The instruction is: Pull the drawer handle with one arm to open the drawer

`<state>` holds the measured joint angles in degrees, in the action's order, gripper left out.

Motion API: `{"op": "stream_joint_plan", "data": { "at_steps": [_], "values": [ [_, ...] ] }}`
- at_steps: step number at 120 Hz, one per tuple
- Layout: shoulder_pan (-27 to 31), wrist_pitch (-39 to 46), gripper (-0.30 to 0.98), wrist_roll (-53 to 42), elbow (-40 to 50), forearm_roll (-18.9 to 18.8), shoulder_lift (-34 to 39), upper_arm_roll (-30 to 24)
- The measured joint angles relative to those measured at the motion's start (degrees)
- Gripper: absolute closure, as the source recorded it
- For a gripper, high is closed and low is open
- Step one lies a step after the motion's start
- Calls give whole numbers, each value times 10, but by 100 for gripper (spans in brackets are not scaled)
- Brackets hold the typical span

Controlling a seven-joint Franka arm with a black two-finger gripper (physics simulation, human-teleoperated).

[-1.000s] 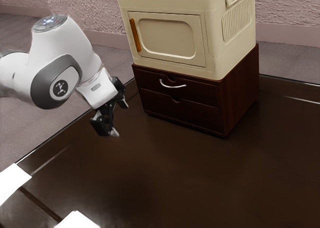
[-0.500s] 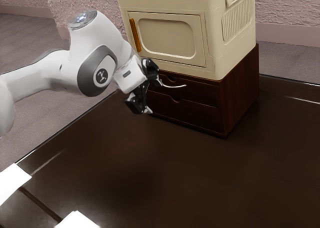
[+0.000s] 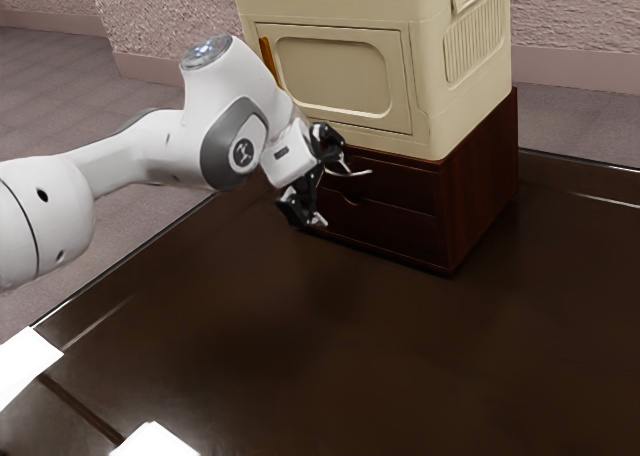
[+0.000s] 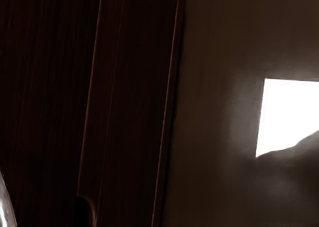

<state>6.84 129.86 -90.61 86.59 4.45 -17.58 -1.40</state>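
Presumably, the gripper [image 3: 332, 193] stands with jaws apart; the handle [image 3: 357, 173] is near the upper jaw; closing off-centre may miss it.

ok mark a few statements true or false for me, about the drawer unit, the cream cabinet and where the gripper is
1. The cream cabinet sits on top of the dark drawer unit. True.
2. The gripper has its fingers apart, close to the silver handle. True.
3. The silver handle is on the lower drawer. False: it is on the upper drawer.
4. The upper drawer is pulled far out. False: its front lies about flush with the lower drawer's.
5. The cabinet door has an orange handle near its edge toward the exterior view's left. True.
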Motion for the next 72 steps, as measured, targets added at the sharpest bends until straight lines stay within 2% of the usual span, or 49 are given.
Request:
{"op": "stream_joint_plan", "data": {
  "at_steps": [55,72],
  "values": [
    [13,-1,0,-22,-8,10,-16,4],
    [14,2,11,-26,-8,18,-15,4]
  ]
}}
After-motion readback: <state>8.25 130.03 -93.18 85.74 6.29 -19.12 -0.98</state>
